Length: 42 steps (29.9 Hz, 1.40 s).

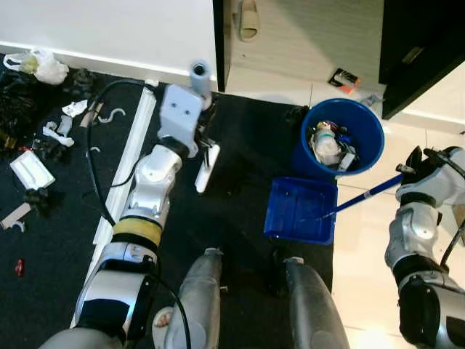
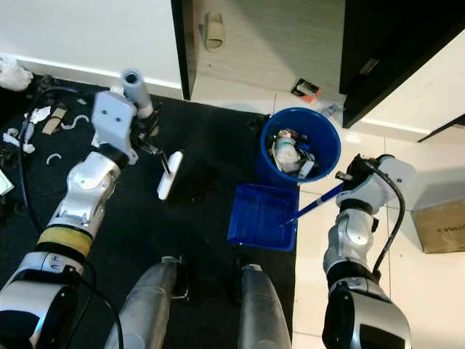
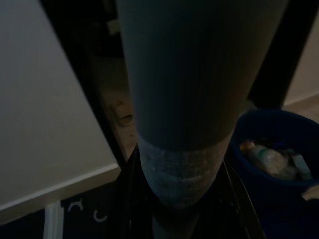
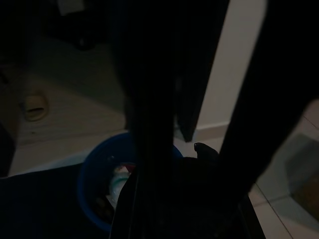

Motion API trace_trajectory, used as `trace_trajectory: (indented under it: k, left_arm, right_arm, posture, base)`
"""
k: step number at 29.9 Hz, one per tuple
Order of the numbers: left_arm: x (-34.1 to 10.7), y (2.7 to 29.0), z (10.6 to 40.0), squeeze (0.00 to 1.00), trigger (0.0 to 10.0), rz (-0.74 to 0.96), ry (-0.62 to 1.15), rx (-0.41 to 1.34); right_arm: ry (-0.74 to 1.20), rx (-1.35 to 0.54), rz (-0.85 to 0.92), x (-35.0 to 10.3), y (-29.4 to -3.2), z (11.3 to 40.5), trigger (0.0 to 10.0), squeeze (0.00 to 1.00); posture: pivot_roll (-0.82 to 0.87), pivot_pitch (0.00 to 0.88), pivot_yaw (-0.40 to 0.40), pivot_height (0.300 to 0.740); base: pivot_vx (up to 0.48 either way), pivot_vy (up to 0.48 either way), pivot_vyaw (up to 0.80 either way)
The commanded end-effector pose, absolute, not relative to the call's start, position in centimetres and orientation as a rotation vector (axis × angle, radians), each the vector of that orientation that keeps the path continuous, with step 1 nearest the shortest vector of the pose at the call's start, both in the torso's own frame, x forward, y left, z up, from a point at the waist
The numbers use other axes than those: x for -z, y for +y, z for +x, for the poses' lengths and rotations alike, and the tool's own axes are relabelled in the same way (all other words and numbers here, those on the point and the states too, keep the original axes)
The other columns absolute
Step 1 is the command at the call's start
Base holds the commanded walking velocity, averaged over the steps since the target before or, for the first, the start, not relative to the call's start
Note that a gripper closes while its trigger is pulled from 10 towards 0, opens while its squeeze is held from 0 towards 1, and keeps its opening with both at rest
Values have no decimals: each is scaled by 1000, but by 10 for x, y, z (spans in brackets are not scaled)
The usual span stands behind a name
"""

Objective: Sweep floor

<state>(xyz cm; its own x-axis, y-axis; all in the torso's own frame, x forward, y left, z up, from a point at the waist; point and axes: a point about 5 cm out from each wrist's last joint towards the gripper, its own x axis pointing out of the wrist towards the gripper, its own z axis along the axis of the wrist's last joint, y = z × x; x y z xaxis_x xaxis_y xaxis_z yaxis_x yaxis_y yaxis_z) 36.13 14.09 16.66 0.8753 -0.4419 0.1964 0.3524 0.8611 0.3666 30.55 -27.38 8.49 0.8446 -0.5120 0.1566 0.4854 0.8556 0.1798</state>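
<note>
My left gripper (image 1: 205,122) is shut on the grey handle (image 3: 184,99) of a broom. The broom's white head (image 1: 205,169) rests on the dark carpet just to the near right of the gripper. My right gripper (image 2: 352,175) is shut on the long blue handle (image 1: 367,194) of a blue dustpan (image 1: 300,211). The dustpan lies flat at the carpet's edge, in front of my feet. Just behind it stands a blue bucket (image 1: 341,138) with trash inside, also in the right wrist view (image 4: 97,184).
Scraps of litter (image 1: 54,134), a white plastic bag (image 1: 40,65) and a white strip (image 1: 127,163) lie on the carpet to the left. A slipper (image 1: 248,18) and a small packet (image 1: 345,78) lie on the far floor. A black door (image 1: 421,43) and a cardboard box (image 2: 439,225) stand to the right.
</note>
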Motion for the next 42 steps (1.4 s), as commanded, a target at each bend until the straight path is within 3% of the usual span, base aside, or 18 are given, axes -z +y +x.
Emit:
trace_trajectory:
  k: [1,8,14,17,22,28,34,38,39,42]
  left_arm:
    - [-164,139,361,0,10000,380,-289,464]
    - [-148,104,358,0,10000,421,-265,645]
    - [-151,82,359,0,10000,402,-281,702]
    - [-151,69,359,0,10000,383,-287,720]
    - [-151,48,358,0,10000,332,-276,730]
    - [-161,28,363,0,10000,280,-267,717]
    - [-147,0,349,0,10000,241,-215,808]
    - [-164,-22,346,0,10000,58,-250,809]
    - [-182,-31,344,0,10000,99,-338,884]
    - [-194,-23,348,0,10000,238,-394,928]
  right_arm:
    - [-160,619,173,-69,-278,293,0,0]
    - [-132,831,301,-54,-282,276,0,0]
    - [-144,886,397,-49,-282,271,0,0]
    - [-144,858,421,-48,-281,272,0,0]
    - [-9,644,490,-36,-264,285,0,0]
    - [-11,464,377,-48,-252,300,0,0]
    - [-2,451,377,-50,-249,303,0,0]
    - [7,453,380,-49,-249,303,0,0]
    - [15,449,377,-48,-249,303,0,0]
    - [17,445,374,-47,-249,302,0,0]
  posture:
    - [100,313,15,740]
    - [52,377,50,740]
    - [46,406,62,740]
    - [47,407,62,740]
    - [45,420,59,740]
    - [41,422,51,740]
    - [41,417,46,740]
    - [40,418,35,740]
    - [41,422,34,740]
    - [46,413,44,740]
  base:
    - [0,0,0]
    - [0,0,0]
    - [0,0,0]
    - [0,0,0]
    - [0,0,0]
    - [0,0,0]
    - [0,0,0]
    - [0,0,0]
    - [0,0,0]
    - [0,0,0]
